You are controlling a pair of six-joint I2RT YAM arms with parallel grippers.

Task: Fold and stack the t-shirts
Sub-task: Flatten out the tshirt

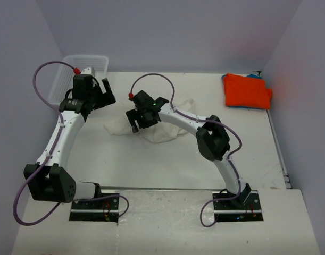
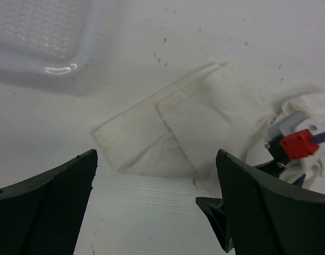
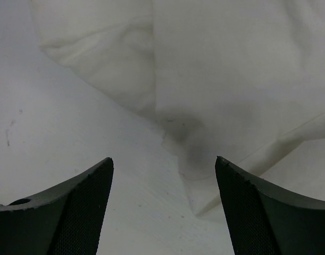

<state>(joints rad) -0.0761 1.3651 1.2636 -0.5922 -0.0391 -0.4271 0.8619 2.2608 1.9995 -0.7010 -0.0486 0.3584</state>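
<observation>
Bench (image 1: pixel 151 170): 3 tees, 1 basket, 2 grippers. Cream tee (image 1: pixel 167 133) lies crumpled mid-bench. Orange tee (image 1: pixel 246 91) lies folded at the far right, on top of a blue tee (image 1: pixel 253 75) that shows only an edge. Basket (image 1: pixel 64 74) sits far left. Right gripper (image 3: pixel 163 162) is wide open over the cream tee, with cloth below its jaws, not pinched. Left gripper (image 2: pixel 157 159) is wide open and empty, with the tee's flat corner just ahead.
</observation>
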